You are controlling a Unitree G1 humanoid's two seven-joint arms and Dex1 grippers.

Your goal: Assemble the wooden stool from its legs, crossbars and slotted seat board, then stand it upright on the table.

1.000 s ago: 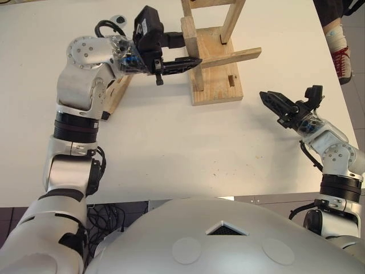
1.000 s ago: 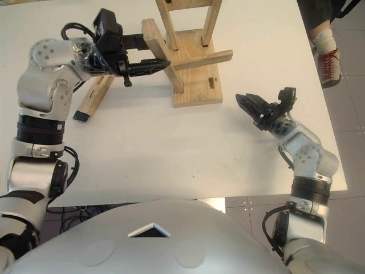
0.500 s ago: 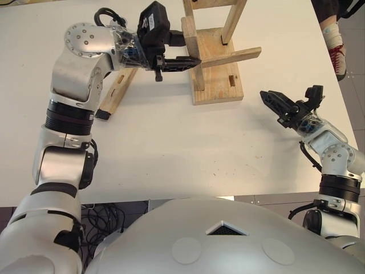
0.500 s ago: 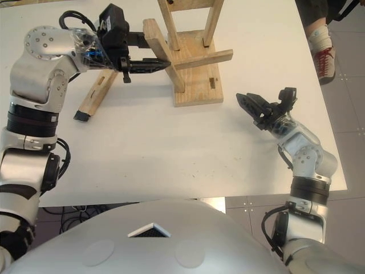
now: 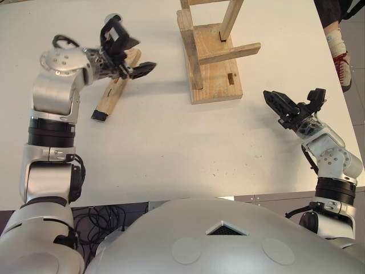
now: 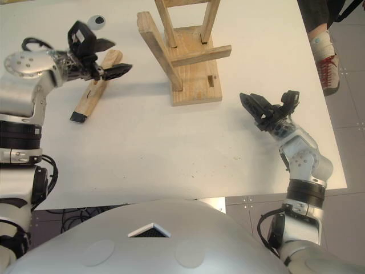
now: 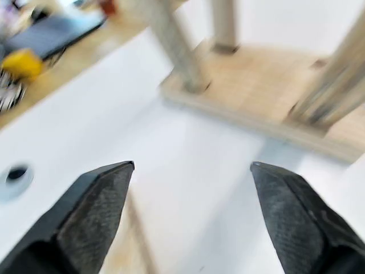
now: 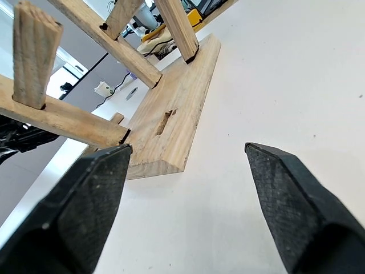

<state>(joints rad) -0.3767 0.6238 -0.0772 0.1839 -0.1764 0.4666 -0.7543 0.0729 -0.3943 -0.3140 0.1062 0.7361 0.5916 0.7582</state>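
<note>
Hovering left claw [image 5: 144, 55] spread by loose leg [image 5: 112, 97], right claw [image 5: 274, 98] agape

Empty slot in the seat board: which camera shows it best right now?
The right wrist view: the empty slot is close and unobstructed in the seat board. Both eye views show it from above but small, near the board's right edge. The left wrist view is too blurred to tell.
</note>
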